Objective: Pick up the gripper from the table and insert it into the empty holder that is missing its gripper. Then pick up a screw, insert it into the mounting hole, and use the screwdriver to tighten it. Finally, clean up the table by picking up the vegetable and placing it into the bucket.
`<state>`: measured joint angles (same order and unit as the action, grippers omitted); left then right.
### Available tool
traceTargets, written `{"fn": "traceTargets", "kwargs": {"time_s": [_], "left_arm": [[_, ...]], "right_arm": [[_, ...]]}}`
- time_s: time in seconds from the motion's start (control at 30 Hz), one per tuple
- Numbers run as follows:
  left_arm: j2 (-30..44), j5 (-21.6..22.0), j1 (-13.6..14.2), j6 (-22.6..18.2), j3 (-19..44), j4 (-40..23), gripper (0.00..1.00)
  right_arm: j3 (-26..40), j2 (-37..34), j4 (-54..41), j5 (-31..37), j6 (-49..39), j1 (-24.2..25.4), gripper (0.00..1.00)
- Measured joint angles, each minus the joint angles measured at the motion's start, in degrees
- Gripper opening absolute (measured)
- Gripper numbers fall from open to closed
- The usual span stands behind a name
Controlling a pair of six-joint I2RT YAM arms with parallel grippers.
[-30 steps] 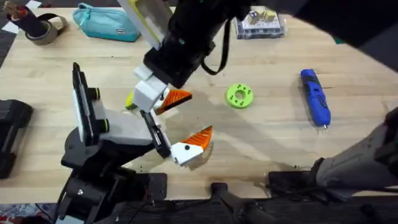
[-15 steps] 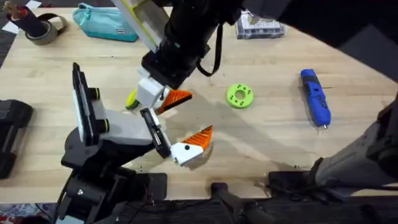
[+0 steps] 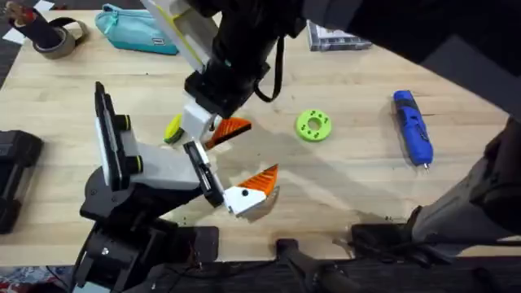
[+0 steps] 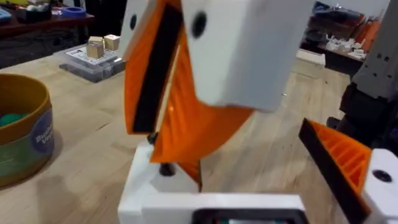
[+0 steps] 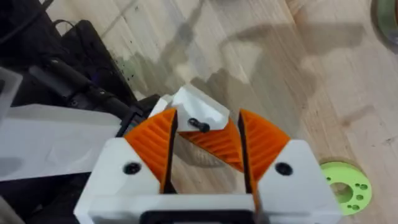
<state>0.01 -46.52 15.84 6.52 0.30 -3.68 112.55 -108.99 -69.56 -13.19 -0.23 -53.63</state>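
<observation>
My right gripper (image 3: 213,126) reaches across from the far side, open over the gripper (image 3: 234,128), an orange ribbed wedge (image 5: 211,144). The wedge (image 4: 186,118) sits on the holder (image 3: 194,153), the end of the black rail on my left gripper (image 3: 244,159). The rail's other end carries a white block with an orange wedge (image 3: 251,189), so the jaws stand wide apart. The yellow-green vegetable (image 3: 172,129) lies just beside the right gripper. The blue screwdriver (image 3: 413,128) lies at the right of the table (image 3: 342,187). The bucket (image 4: 22,134) stands on the far side.
A green disc with holes (image 3: 313,125) lies mid-table. At the back are a teal pouch (image 3: 138,28), a tape roll (image 3: 57,37) and a clear box (image 3: 338,37). The right arm's dark links hang large over the table's back and right.
The right arm has drifted slightly left, showing more of the vegetable. The seated wedge stays almost in place on the holder.
</observation>
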Motion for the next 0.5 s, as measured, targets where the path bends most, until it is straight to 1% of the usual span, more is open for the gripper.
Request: {"fn": "traceTargets", "kwargs": {"time_s": [0.3, 0.5], "left_arm": [[0.0, 0.0, 0.0, 0.0, 0.0, 0.0, 0.986], [-0.02, 0.02, 0.0, 0.0, 0.0, 0.0, 0.986]], "right_arm": [[0.0, 0.0, -0.5, 0.0, 0.0, 0.0, 0.504], [0.02, 0.02, -1.49, 0.0, 0.0, 0.0, 0.485]]}}
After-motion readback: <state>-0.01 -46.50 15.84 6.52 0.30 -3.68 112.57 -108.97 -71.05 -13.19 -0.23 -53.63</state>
